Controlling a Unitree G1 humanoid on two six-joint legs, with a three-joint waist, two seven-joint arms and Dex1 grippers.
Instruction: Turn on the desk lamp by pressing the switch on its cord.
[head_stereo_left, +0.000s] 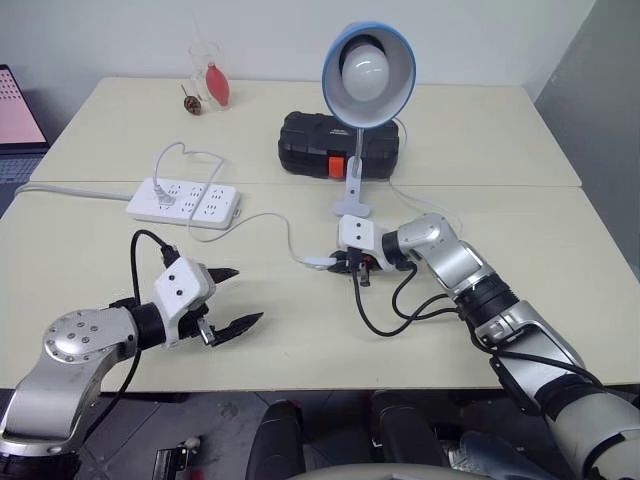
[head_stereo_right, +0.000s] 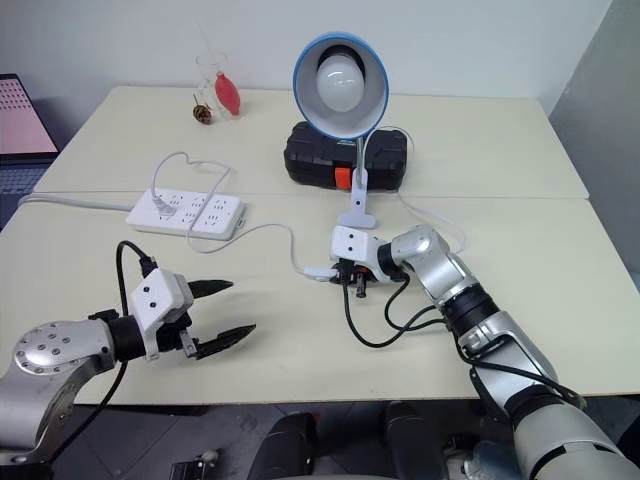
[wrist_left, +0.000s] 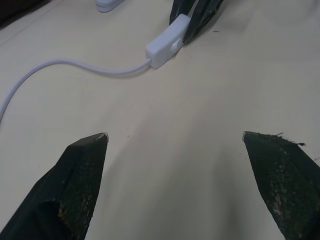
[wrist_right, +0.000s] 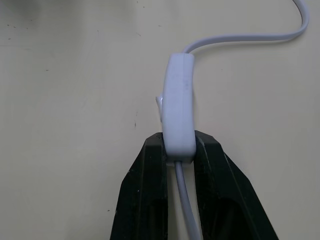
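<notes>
- switch (wrist_right: 179, 102): mid-worktop, near its front edge; long axis runs along the right claw's fingers, free end pointing away from them.
- right claw (wrist_right: 178, 150): clamped on the switch's near end.
- left claw (head_stereo_left: 232, 298): fingers spread, holding nothing.
- lamp (head_stereo_left: 367, 66): shade faces the front edge.

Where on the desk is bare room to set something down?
Free: the near-left corner between the power strip and the open left hand, and the far-right desk beyond the black case. Crowded: around the right hand, shut on the switch by the desk lamp.

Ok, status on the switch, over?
Right gripper shut on the switch, near end. Left gripper open, apart. Desk lamp bulb looks unlit. Nothing in the way.
</notes>
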